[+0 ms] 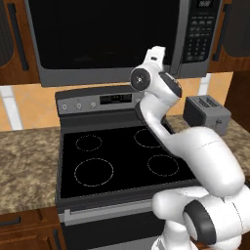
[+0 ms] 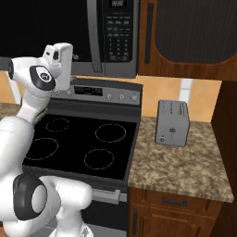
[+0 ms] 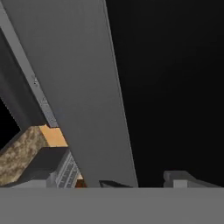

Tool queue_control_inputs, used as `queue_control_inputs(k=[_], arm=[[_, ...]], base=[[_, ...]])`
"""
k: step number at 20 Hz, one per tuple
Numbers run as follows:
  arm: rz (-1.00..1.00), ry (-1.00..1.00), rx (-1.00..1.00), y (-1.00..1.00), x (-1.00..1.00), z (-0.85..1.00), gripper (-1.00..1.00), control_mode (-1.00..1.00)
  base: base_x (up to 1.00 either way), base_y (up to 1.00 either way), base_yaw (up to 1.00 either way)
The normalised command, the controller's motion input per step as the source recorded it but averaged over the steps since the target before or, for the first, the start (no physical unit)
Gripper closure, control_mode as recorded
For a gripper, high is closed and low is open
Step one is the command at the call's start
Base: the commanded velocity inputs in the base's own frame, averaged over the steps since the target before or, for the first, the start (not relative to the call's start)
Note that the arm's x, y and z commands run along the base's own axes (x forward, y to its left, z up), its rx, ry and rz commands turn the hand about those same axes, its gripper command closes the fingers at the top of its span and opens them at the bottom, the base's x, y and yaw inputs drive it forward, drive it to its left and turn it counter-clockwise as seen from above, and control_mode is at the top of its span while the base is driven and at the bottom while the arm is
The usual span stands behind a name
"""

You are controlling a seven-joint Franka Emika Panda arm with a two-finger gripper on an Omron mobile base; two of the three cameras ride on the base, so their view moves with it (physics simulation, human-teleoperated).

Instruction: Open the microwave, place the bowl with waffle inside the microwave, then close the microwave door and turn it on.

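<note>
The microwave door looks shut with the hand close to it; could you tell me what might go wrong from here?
The open gripper sits hard against the microwave door, so it may miss the handle bar and scrape the frame. The arm's elbow hangs over the stove and could bump its back panel when pulling.

left base view: behind the arm at its left, faces forward and down; stove [image 1: 117, 156] centre, microwave [image 1: 122, 39] at 12 o'clock, toaster [image 1: 207, 113] at 3 o'clock, mid range.
right base view: behind the arm at its right, faces forward and down; stove [image 2: 83, 143] at 9 o'clock, toaster [image 2: 172, 123] right of centre, counter [image 2: 185, 166] at 4 o'clock.
shared: stove, microwave underside and keypad, toaster, arm.
hand view: rolled, very near the microwave door [image 3: 175, 87]; grey frame [image 3: 83, 87] runs diagonally, toaster [image 3: 52, 170] at 7 o'clock.
</note>
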Motion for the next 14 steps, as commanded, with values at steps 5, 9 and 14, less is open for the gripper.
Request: queue_control_inputs(k=[5, 9, 14], arm=[[0.33, 0.00, 0.03, -0.36, -1.00, 0.25, -1.00, -1.00], [0.34, -0.05, 0.07, -1.00, -0.97, 0.44, -1.00, -1.00], [0.34, -0.07, 0.05, -1.00, -0.27, 0.25, -1.00, -1.00]], base=[[0.00, 0.00, 0.00], [0.00, 0.00, 0.00], [0.00, 0.00, 0.00]])
